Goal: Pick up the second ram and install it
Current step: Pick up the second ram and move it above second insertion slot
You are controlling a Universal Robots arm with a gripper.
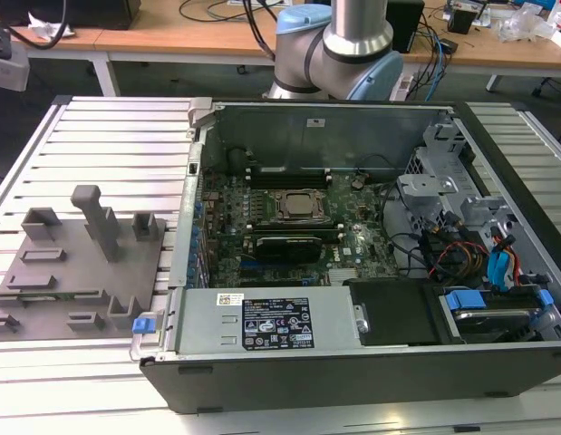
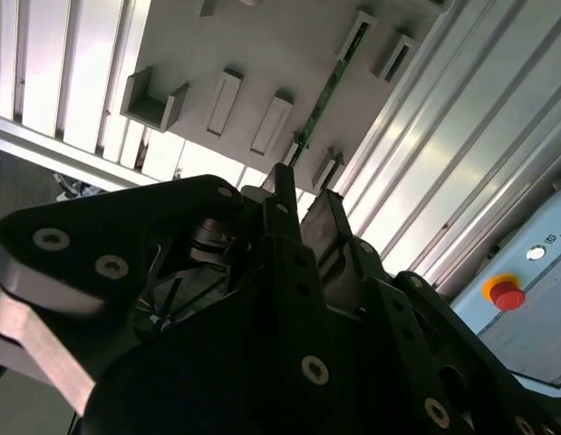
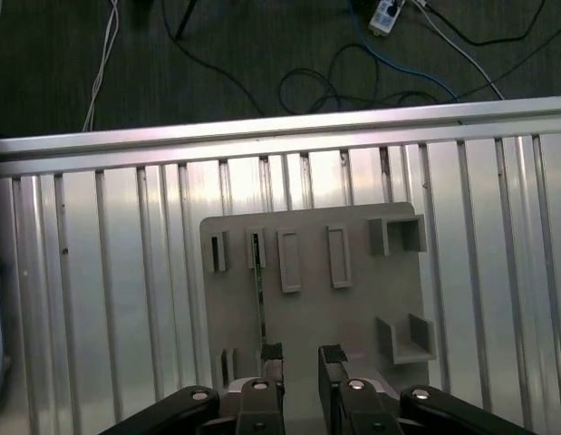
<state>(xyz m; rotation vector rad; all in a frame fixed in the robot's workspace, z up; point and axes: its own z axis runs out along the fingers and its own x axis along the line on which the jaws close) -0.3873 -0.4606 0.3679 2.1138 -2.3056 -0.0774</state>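
Here, the gripper (image 3: pixel 300 355) is held parted and empty above the grey holder plate (image 3: pixel 353 317), where the second ram (image 3: pixel 259 290) is propped on edge in slots, presumably so both faces can be pinched.

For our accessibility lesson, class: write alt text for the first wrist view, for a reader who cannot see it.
The gripper, jaws apart and empty, hangs over a grey holder plate on a slatted metal table. A thin green ram stands on edge in the plate. Cables lie on the dark floor beyond.
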